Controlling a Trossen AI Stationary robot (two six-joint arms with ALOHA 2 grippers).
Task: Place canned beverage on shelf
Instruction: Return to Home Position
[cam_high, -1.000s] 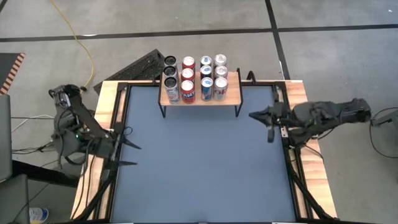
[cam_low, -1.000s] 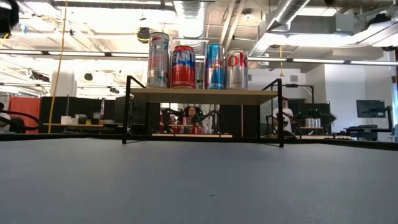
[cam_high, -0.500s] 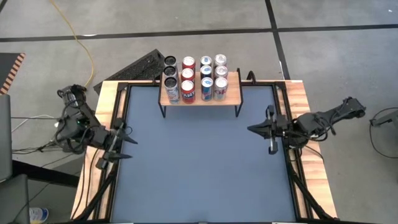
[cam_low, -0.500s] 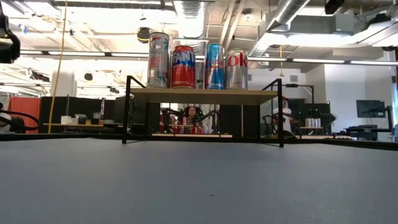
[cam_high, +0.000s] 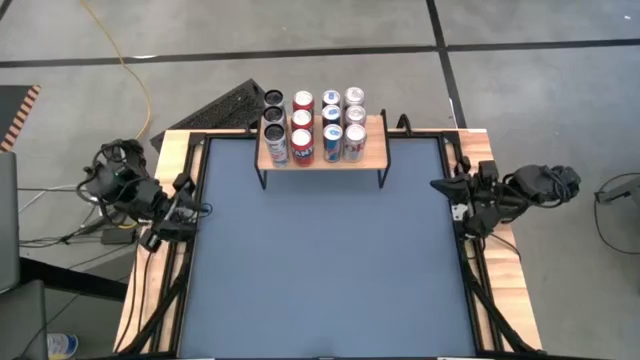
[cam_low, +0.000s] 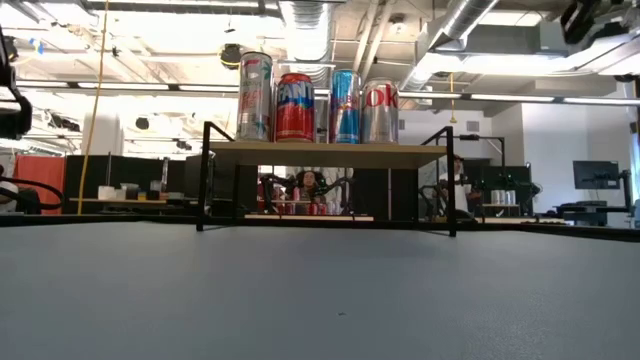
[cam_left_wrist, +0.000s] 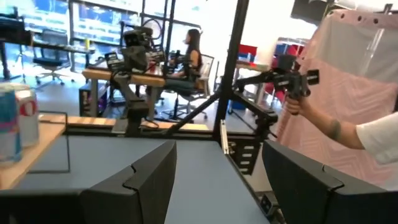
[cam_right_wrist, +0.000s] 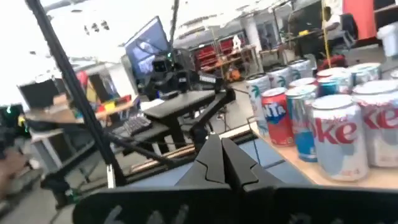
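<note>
The shelf (cam_high: 373, 141), a low light-wood rack on thin black legs, stands at the middle of the table's far edge. Several canned beverages (cam_high: 313, 125) stand upright on its top, which also shows in the low view (cam_low: 325, 153) with a row of cans (cam_low: 318, 105). My left gripper (cam_high: 198, 208) is over the table's left rim, open with nothing between its fingers (cam_left_wrist: 217, 180). My right gripper (cam_high: 438, 187) is over the right rim, shut and empty (cam_right_wrist: 221, 155), with the cans (cam_right_wrist: 323, 118) off to its side.
A dark blue mat (cam_high: 320, 270) covers the table inside black frame rails and a wooden rim (cam_high: 500, 290). A black keyboard-like object (cam_high: 215, 105) lies on the floor beyond the far left corner. A person's hand (cam_left_wrist: 297, 99) holds a gripper device beyond the table.
Both arms have folded back. My left gripper has drawn back toward the table's left edge and a little toward the far edge, rolling as it went. My right gripper has pulled back toward the right edge and has rolled too. The cans and shelf have stayed put.
</note>
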